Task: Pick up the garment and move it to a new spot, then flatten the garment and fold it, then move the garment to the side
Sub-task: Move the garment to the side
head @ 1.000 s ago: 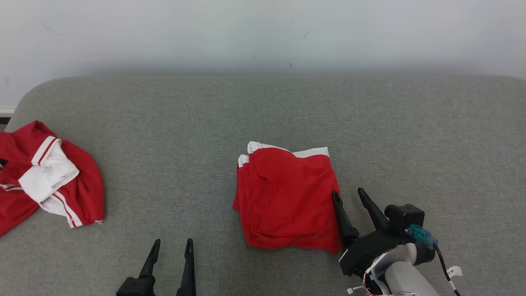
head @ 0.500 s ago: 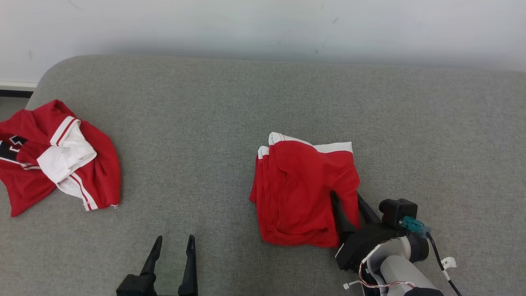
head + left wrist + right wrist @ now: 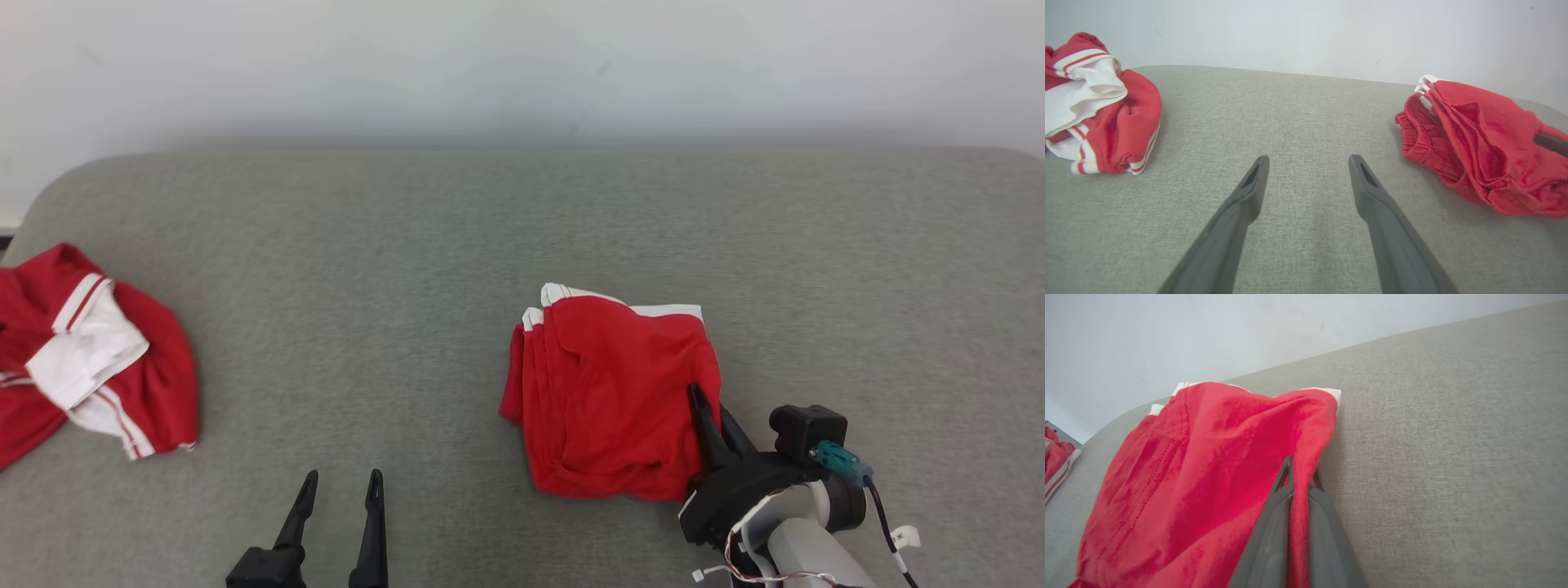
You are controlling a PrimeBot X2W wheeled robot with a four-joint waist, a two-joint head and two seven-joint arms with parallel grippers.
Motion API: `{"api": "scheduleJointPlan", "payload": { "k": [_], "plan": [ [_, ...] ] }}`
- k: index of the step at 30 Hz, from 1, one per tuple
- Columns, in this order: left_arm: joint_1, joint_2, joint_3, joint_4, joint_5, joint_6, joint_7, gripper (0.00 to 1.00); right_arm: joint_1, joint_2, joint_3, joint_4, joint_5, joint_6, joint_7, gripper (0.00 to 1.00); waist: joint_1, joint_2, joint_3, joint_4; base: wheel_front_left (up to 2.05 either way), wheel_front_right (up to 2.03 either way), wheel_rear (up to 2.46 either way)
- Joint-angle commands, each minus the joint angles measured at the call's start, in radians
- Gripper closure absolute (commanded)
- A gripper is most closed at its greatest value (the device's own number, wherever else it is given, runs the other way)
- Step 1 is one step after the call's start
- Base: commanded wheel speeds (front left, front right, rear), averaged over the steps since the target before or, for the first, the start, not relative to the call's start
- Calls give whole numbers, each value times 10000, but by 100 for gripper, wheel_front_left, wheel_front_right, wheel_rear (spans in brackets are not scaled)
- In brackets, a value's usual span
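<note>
Grey, coarse-woven surface (image 3: 408, 245) carries a folded red garment (image 3: 612, 392), soft and creased, white-hemmed; the right hand (image 3: 707, 402) pinches its edge, closed; the left hand (image 3: 344, 475) stands wide, empty.

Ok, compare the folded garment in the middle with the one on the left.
The middle garment is neatly folded; the left garment is a crumpled heap. The middle garment shows nearly all red, white only along its far edge; the left garment shows a big white patch and stripes. The right claw is shut on the middle garment; the left garment lies loose. Both are red and white, on the grey cushion.
</note>
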Motion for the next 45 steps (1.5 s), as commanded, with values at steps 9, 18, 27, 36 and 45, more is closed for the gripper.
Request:
{"api": "scheduleJointPlan", "payload": {
  "k": [9,18,27,36,45],
  "plan": [
    [-34,1,-198,-71,-80,-40,-33,0,423,-72,-39,-17,-266,-24,-7,100,0,-1,-558,-2230,0,0,0],
    [-286,1,-325,-75,-47,-67,-33,0,404,-62,127,8,-145,-24,-8,100,0,-1,-437,-3889,0,0,0],
    [-674,8,-380,-117,70,-171,-33,0,183,-48,438,-165,51,-24,-8,100,0,-1,-22,-5313,0,0,0],
    [-1010,18,-436,-268,276,-306,-31,0,-97,-226,485,-275,194,-24,-6,100,0,-1,446,-5628,0,0,0],
    [-1315,11,-588,-337,614,-373,-31,0,-847,-759,586,-456,-132,-24,-8,100,0,-1,1137,-5047,0,0,0]
  ]
}}
